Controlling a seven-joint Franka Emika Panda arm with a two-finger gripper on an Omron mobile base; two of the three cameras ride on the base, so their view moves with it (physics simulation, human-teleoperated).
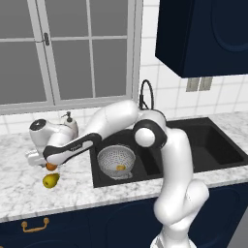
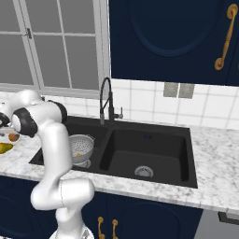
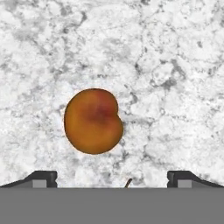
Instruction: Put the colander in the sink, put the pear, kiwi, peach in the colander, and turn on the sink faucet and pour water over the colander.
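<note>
The reddish-orange peach (image 3: 93, 121) lies on the marble counter, and my gripper (image 3: 113, 178) hovers just above it, open, both tips wide apart with nothing between them. From the left base view the peach (image 1: 51, 166) sits under my hand, left of the sink (image 1: 213, 140), with the yellow-green pear (image 1: 50, 180) just in front of it. The colander (image 1: 115, 157) stands in the left basin and the golden-tan kiwi (image 1: 120, 167) lies inside it. The black faucet (image 1: 147, 94) arches behind the basins, with no stream showing. The right base view shows the colander (image 2: 80, 144), peach (image 2: 13, 137) and pear (image 2: 4, 148).
A white soap pump bottle (image 1: 69, 121) stands at the back of the counter behind my hand. A dark upper cabinet (image 1: 203, 34) hangs above the right basin. My own arm spans over the sink's left basin. A window fills the wall behind.
</note>
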